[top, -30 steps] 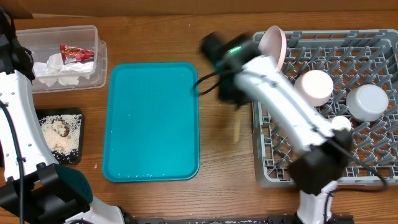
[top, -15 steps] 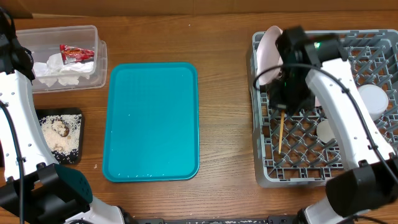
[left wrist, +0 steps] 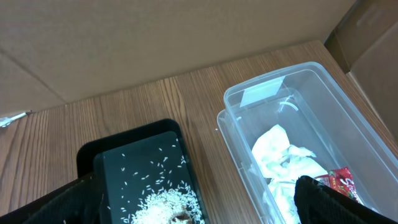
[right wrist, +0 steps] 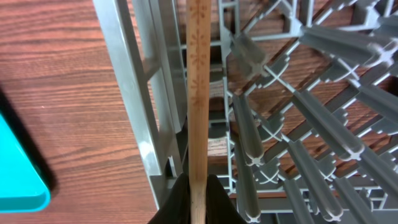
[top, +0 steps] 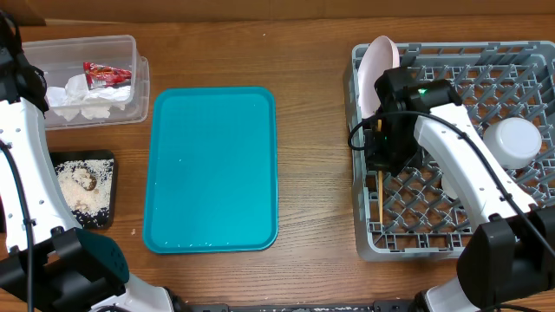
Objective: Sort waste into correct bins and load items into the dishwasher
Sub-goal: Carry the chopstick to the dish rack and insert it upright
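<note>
- I see a wooden worktop (top: 312, 61), with cardboard behind.
- Far-left corner: clear tub (top: 132, 54) holds the napkin (top: 82, 97) and red wrapper (top: 106, 74); black tray (top: 54, 159) at the left edge holds rice (top: 87, 186).
- Right edge: dish rack (top: 520, 61) carries the pink plate (top: 375, 56) upright, plus the bowl (top: 512, 141).
- My right gripper (right wrist: 194, 198) pinches a wooden stick (right wrist: 199, 93) inside the rack; it has shifted toward the rack's left wall since half a second ago.
- My left gripper (left wrist: 199, 202) is spread wide and empty.

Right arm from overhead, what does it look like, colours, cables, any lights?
The right arm has smooth white rounded shells between black joint blocks. A thin black cable loops beside its black wrist housing, where a small green light glows. Its base is black.
</note>
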`<action>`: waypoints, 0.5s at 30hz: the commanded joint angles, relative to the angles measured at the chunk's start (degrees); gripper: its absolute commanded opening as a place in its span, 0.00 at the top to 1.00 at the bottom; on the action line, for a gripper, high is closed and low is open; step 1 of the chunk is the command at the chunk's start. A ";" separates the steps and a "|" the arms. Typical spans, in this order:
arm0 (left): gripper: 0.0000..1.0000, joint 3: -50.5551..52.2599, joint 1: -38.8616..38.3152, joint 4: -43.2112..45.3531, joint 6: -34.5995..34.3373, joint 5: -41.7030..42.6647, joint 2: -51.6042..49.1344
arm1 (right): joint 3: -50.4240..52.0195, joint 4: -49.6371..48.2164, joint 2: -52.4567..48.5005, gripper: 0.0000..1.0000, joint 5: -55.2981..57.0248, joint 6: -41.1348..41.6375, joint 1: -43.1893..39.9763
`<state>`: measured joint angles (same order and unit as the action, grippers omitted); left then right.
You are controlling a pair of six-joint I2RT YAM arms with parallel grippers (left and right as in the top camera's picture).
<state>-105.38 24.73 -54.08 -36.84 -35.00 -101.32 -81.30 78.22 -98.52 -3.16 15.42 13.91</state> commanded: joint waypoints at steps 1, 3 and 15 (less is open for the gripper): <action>0.00 0.00 -0.76 0.09 0.90 -0.96 -0.26 | 0.26 -0.26 1.31 0.90 -0.39 -0.48 -0.02; 0.00 0.02 -0.76 0.09 0.90 -0.96 -0.26 | 0.26 -0.13 1.31 0.81 -0.39 -0.44 -0.02; 0.00 0.00 -0.76 0.09 0.90 -0.96 -0.26 | -0.42 4.02 1.88 0.93 -0.46 3.39 -0.07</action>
<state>-105.38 24.73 -54.11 -36.86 -35.00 -101.32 -81.19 81.45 -98.52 -3.18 16.58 13.91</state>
